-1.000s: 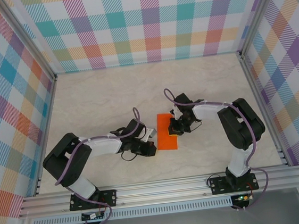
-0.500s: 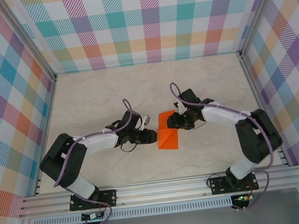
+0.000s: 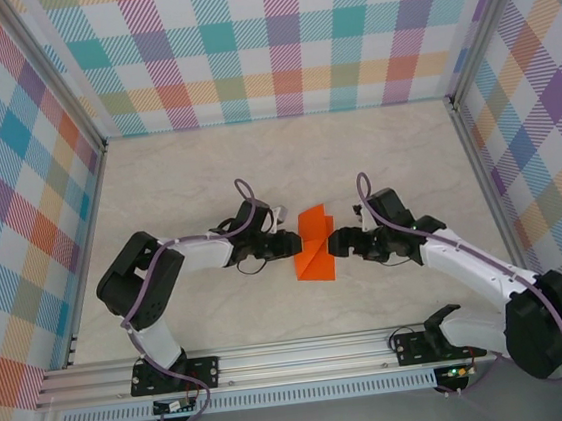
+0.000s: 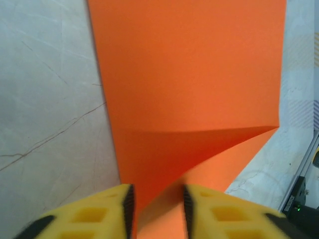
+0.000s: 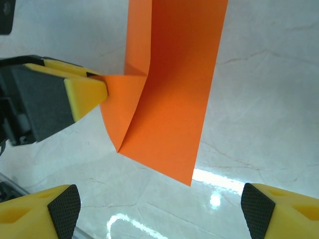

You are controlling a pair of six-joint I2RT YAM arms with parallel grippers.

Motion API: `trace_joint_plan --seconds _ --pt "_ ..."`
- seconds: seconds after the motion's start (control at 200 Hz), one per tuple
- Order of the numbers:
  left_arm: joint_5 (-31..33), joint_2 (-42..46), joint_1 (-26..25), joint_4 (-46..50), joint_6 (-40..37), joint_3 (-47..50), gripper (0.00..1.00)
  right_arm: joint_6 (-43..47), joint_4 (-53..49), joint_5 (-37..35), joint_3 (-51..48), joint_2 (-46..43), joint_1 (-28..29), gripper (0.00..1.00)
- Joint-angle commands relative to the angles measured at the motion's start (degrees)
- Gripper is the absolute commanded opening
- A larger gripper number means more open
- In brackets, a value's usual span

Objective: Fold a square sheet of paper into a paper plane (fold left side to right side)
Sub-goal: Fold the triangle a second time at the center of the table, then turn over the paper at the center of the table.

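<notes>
Left tool [image 3: 286,242] is closing on the left edge of the orange sheet [image 3: 316,252]. On the left wrist cam the paper [image 4: 189,89] runs straight out from between its fingers [image 4: 107,209]. The edge stands off the desk [image 3: 187,180], with a diagonal bend running across the flap just ahead of the tool. The rest of the sheet lies flat on the desk.

Right tool [image 3: 337,244] is released, with its pads [image 5: 62,211] spread wide. The sheet [image 5: 169,99] sits directly ahead of the gap and is not touching it. The right wrist cam also shows the left tool [image 5: 84,92] closing on the raised edge from the opposite side.

My read:
- The left is about to grip the raised flap so it can swing over toward the right edge.
- The right is raised and open on the far side, ready to pin the flat part or take the incoming edge.
- The left-to-right fold is started but not laid down, and there's no crease pressed yet.

Risks:
- The thin paper may buckle along that diagonal instead of folding square.
- The flat part has nothing pinning it and could slide when the flap comes over.
</notes>
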State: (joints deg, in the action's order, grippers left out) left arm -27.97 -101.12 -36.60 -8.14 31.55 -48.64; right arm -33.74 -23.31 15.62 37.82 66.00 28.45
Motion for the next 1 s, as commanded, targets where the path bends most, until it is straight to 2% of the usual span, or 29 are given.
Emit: trace_joint_plan --seconds 0.0,0.055,0.145,0.395,0.56,0.675,0.775,0.855,0.92,0.995 --pt "-0.53 -0.68 0.54 -1.44 0.06 -1.48 0.22 -2.64 6.07 5.73 -1.15 1.91 -0.25 0.84" --pt "0.99 -0.17 0.51 0.00 -0.56 -1.50 0.16 -3.57 9.00 7.20 -1.31 4.28 -0.23 0.82" --pt "2.34 0.94 0.50 1.38 -1.59 -1.04 0.14 -5.12 13.56 8.88 -0.38 8.68 -0.15 0.80" --pt "2.58 1.92 0.52 1.59 -1.94 -0.38 0.14 -7.02 17.36 10.22 6.64 20.86 0.85 0.70" --pt "2.78 2.29 0.55 2.03 -2.14 -0.58 0.16 -8.21 17.44 9.97 10.19 27.50 1.76 0.60" --pt "3.66 3.61 0.56 2.84 -2.45 -0.33 0.27 -8.41 17.21 9.78 11.60 29.95 2.01 0.45" --pt "5.31 6.89 0.74 3.86 -2.92 0.72 0.38 -7.32 17.00 9.82 11.91 29.83 2.01 0.24" --pt "6.81 10.91 1.35 5.45 -3.07 1.95 0.54 -5.51 16.27 9.69 11.93 28.10 1.71 0.07" --pt "8.58 15.38 1.78 7.12 -3.08 3.19 0.65 -4.03 16.76 11.06 11.37 25.86 0.73 0.01" --pt "10.52 21.65 2.31 8.93 -2.97 4.79 0.79 -3.29 19.33 15.27 9.84 22.17 -1.55 0.00"
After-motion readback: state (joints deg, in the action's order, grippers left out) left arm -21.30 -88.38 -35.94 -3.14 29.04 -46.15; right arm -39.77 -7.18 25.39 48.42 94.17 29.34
